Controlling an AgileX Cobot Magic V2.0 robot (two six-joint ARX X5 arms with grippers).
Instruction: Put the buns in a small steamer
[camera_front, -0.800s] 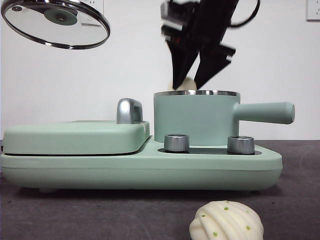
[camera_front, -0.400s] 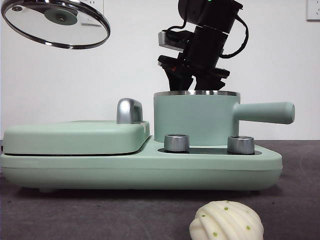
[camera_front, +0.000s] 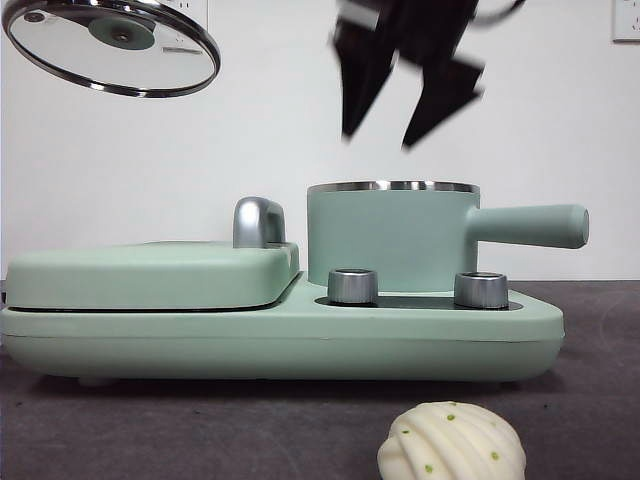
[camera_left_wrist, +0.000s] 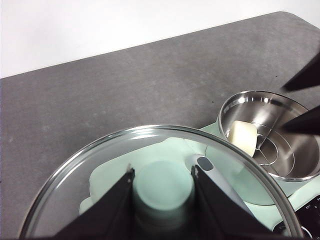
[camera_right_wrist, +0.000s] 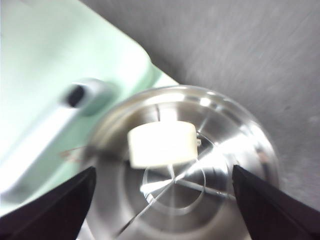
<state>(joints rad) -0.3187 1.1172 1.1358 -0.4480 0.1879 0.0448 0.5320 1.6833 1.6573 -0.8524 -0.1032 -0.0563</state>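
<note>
- The left gripper (camera_left_wrist: 162, 187) held the glass lid (camera_front: 112, 45) up high by its knob, away from the pot.
- The right gripper (camera_front: 405, 100) was wide open and empty above the small steamer (camera_front: 392, 238).
- The smooth bun (camera_right_wrist: 161, 143) sat inside.
- The ridged bun (camera_front: 452, 442) waited on the table (camera_front: 200, 430); it was left to do.

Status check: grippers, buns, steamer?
Right gripper open above steamer, empty. Left gripper shut on lid, held high. Smooth bun inside steamer; ridged bun on table.
</note>
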